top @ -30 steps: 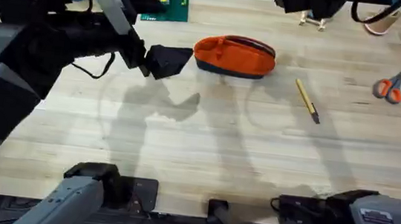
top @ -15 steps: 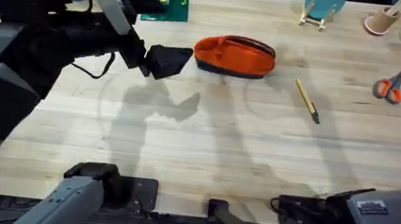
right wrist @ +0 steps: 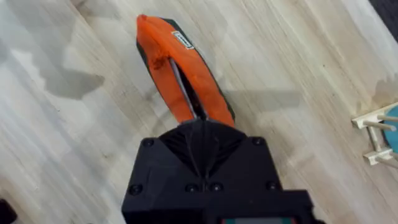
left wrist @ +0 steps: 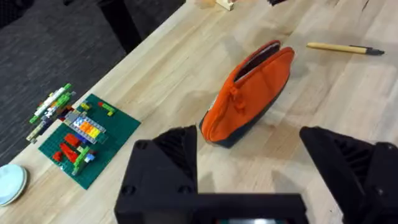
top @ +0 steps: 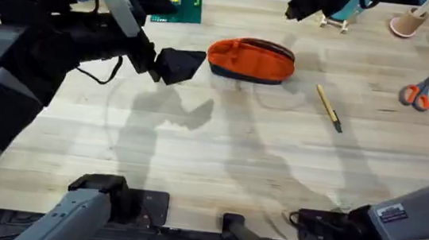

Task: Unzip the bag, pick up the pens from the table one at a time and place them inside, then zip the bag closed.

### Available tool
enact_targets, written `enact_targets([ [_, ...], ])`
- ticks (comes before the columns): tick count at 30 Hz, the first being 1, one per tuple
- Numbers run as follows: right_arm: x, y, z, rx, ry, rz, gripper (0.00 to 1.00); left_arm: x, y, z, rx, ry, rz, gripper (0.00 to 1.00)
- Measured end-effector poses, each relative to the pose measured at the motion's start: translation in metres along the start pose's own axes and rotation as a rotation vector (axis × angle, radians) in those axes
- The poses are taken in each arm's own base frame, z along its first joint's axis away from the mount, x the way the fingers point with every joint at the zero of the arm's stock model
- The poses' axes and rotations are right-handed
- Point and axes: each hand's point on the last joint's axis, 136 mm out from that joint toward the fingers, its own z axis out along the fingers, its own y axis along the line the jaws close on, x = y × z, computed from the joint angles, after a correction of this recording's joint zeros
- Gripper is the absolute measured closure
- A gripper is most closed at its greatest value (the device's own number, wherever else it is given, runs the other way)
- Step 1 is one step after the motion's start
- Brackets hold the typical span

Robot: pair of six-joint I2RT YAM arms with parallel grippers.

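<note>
Right arm closes in on the unzipped bag (top: 251,60).
Left jaws (left wrist: 249,152) spread wide just beside its end; right jaws (right wrist: 202,146) pinched together above the zip. The unpinned bag may slide when pulled.

Orange bag (left wrist: 249,93) beyond parted jaws

Orange-handled scissors (top: 419,89) are lying well right of the right gripper (top: 300,7); a green brick plate (left wrist: 83,137) is sitting beyond the left gripper (left wrist: 249,163).
</note>
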Motion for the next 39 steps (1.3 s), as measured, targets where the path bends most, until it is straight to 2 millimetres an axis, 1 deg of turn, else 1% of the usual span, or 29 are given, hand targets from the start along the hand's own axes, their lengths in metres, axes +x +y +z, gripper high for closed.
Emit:
enact_targets([
  [6,0.007,-0.003,0.011,-0.008,0.04,0.012,0.971,0.0,0.0,0.0,-0.002,0.002,0.0,0.008],
  [13,0.02,-0.003,0.034,-0.047,0.106,0.035,0.971,0.0,0.0,0.0,-0.002,0.002,0.0,0.009],
  [21,0.024,-0.003,0.044,-0.062,0.127,0.04,0.971,0.0,0.0,0.0,-0.002,0.002,0.0,0.008],
  [28,0.031,-0.001,0.06,-0.09,0.167,0.049,0.971,0.0,0.0,0.0,-0.002,0.002,0.0,0.008],
  [34,0.036,0.001,0.068,-0.107,0.191,0.055,0.971,0.0,0.0,0.0,-0.002,0.002,0.0,0.008],
  [39,0.043,0.001,0.083,-0.127,0.221,0.064,0.972,0.0,0.0,0.0,-0.002,0.002,0.0,0.008],
])
